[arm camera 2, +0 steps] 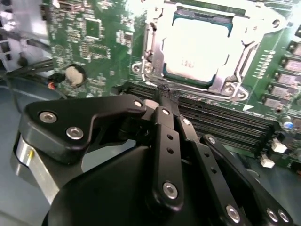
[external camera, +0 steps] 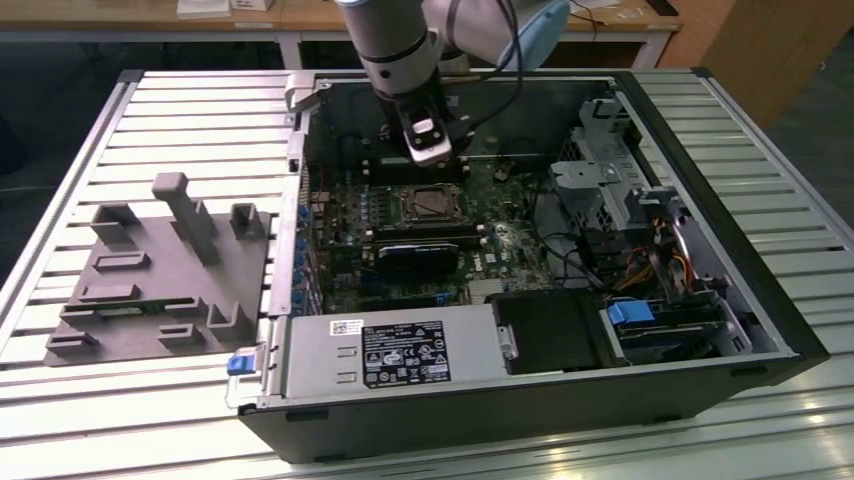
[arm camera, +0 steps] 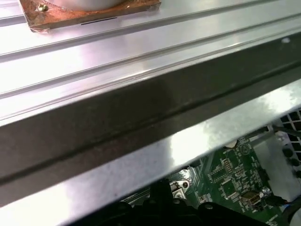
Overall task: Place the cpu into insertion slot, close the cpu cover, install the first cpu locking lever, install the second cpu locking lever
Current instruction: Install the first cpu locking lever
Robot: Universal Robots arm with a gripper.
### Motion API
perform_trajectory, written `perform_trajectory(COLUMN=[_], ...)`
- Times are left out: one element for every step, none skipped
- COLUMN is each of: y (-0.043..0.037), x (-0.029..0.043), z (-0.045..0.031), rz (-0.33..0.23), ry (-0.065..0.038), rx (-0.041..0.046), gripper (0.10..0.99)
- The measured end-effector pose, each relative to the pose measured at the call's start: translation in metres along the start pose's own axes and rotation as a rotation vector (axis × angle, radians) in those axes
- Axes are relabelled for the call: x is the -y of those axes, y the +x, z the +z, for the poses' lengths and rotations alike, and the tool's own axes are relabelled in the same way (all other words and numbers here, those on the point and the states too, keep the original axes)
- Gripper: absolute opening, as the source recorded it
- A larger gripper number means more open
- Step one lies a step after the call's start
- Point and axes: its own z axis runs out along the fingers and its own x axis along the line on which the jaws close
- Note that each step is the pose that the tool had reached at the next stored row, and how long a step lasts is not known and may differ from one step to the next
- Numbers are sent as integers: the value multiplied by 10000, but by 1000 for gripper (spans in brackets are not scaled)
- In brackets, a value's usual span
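The cpu [arm camera 2: 197, 47] is seen framed by the lowered cpu cover [arm camera 2: 156, 49], with the gripper [arm camera 2: 162, 99] held near it over the memory slots [arm camera 2: 225, 123], jaws pressed together on nothing.

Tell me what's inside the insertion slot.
The cpu sits in the slot, its silvery top showing through the window of the cover. The cover overlaps its edges, and the slot's floor beneath is hidden.
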Motion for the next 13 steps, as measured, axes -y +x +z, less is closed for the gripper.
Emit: perform_trajectory(y=[-6, -13, -19, -26, -32, -39, -47, -55, -59, -62, -66, -71, -77], x=[-2, -5, -7, -10, -12, -15, -18, -20, -18, -14, -6, 4, 17], z=[3, 6, 9, 12, 15, 18, 22, 24, 25, 24, 24, 23, 22], rz=[11, 21, 30, 40, 49, 56, 62, 70, 76, 78, 79, 80, 79], ry=[59, 117, 175, 237, 293, 342, 383, 403, 403, 406, 406, 406, 406], rx=[-104, -208, -311, -420, -506, -574, -629, -652, -653, -653, -652, -652, -652], gripper=[106, 106, 106, 106, 106, 106, 106, 106, 106, 106, 106, 106, 106])
